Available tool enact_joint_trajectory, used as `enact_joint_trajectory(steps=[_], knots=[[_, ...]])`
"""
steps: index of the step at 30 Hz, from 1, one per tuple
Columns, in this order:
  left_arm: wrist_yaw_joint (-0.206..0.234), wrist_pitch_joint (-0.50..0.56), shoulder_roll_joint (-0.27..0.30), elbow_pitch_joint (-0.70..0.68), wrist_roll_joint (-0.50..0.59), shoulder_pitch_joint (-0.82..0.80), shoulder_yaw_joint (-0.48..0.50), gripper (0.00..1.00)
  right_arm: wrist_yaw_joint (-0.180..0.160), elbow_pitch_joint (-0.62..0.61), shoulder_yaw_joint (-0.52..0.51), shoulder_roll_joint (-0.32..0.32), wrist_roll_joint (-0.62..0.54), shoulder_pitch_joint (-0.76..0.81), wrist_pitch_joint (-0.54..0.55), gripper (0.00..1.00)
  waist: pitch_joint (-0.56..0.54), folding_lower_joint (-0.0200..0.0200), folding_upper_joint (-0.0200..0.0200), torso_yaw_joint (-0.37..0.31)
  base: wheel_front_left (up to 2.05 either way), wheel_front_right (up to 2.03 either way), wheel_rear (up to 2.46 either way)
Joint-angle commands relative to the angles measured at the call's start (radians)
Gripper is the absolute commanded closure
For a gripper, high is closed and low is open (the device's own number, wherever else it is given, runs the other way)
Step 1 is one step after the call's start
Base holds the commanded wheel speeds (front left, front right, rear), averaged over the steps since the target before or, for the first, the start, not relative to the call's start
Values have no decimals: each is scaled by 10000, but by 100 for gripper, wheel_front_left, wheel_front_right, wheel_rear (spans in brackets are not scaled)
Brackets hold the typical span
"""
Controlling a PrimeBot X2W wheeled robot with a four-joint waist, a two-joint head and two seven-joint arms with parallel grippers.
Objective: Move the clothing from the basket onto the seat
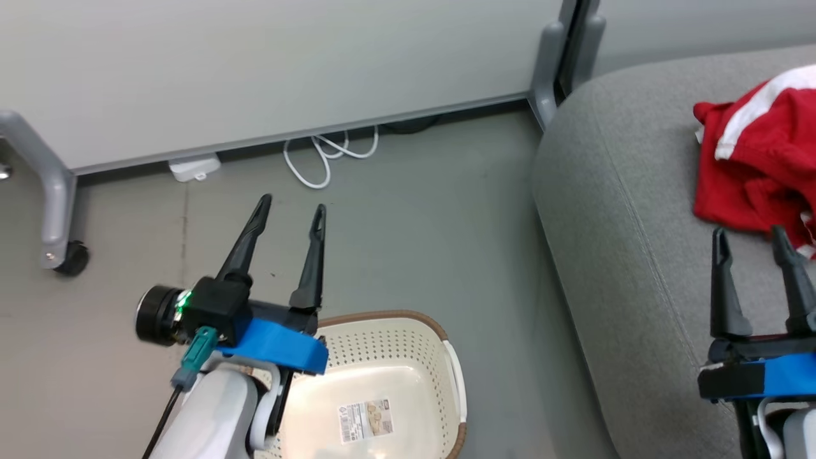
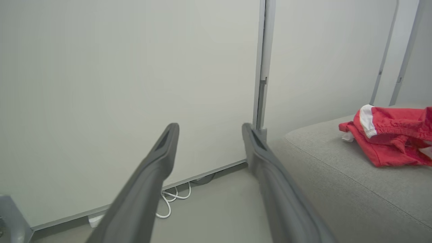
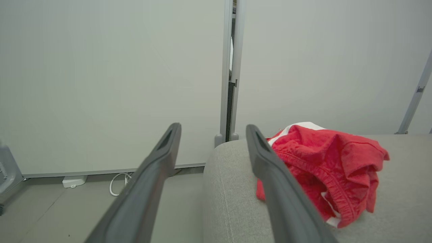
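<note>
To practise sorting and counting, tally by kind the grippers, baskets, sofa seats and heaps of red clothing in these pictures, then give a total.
grippers: 2 (left gripper, right gripper, both open)
basket: 1
seat: 1
red clothing heap: 1, lying on the seat
Total: 5

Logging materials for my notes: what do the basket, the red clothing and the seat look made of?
The basket: smooth cream plastic, likely, with perforated walls and a brown woven-look rim. The clothing: soft matte red fabric, crumpled in folds, white stripes. The seat: grey textured upholstery fabric with a stitched seam.
</note>
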Motion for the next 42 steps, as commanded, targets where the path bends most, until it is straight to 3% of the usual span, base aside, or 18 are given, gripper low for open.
enact_joint_trajectory(steps=[1,11,21,42], knots=[[-90,-42,-122,-186,210,434,405,0,5,9,107,85,97,257,-6,0,-402,2,-1,371,0,0,0],[-697,-36,-874,-561,988,1989,2285,0,5,220,498,376,152,768,-4,0,-1143,2,-1,845,0,0,0],[-1009,-36,-1365,-764,1515,2942,3453,0,5,468,765,541,358,1170,-4,0,-1500,2,-1,1139,0,0,0],[-1456,-36,-1513,-429,1416,3428,3894,0,5,1063,993,823,734,1431,-6,0,-1622,2,-1,1370,0,0,0]])
